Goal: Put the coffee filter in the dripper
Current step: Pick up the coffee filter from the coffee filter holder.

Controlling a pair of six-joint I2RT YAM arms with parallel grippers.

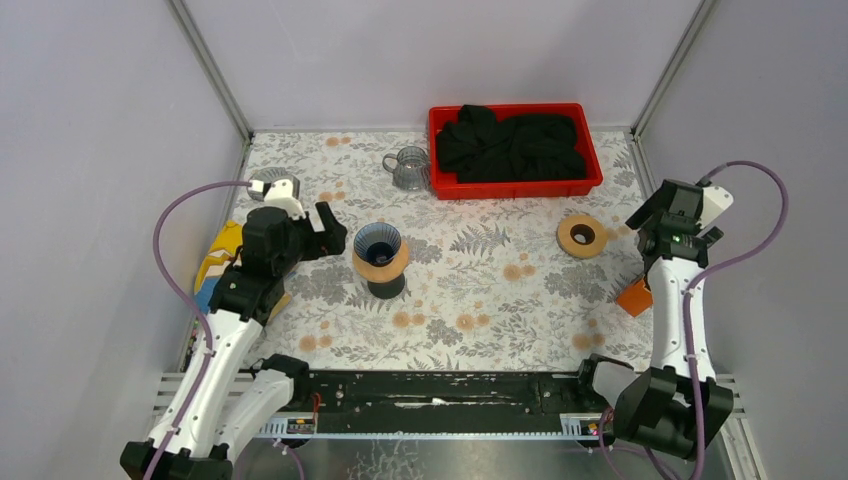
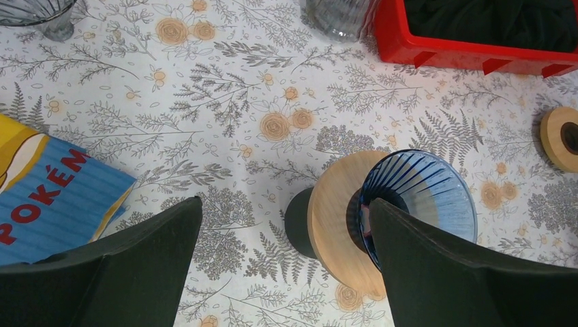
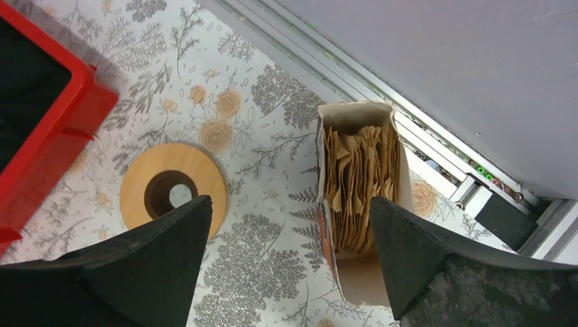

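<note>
The dripper (image 1: 379, 245), a blue ribbed glass cone on a wooden collar and black base, stands left of centre on the floral cloth. My left gripper (image 1: 335, 235) hangs open just to its left. In the left wrist view the dripper (image 2: 422, 197) lies partly behind the right finger, and the left gripper (image 2: 286, 204) holds nothing. Brown paper coffee filters (image 3: 358, 184) stand packed in an open box (image 1: 635, 297) by the right wall. My right gripper (image 3: 291, 201) hovers open above the box's left side, its right finger over the filters. The right gripper (image 1: 650, 222) is empty.
A red tray (image 1: 520, 187) holding black cloth sits at the back. A glass pitcher (image 1: 408, 168) stands to its left. A loose wooden ring (image 1: 582, 236) lies between the dripper and the box. A blue-yellow packet (image 1: 215, 262) and a glass cup (image 1: 272, 183) are at the left wall.
</note>
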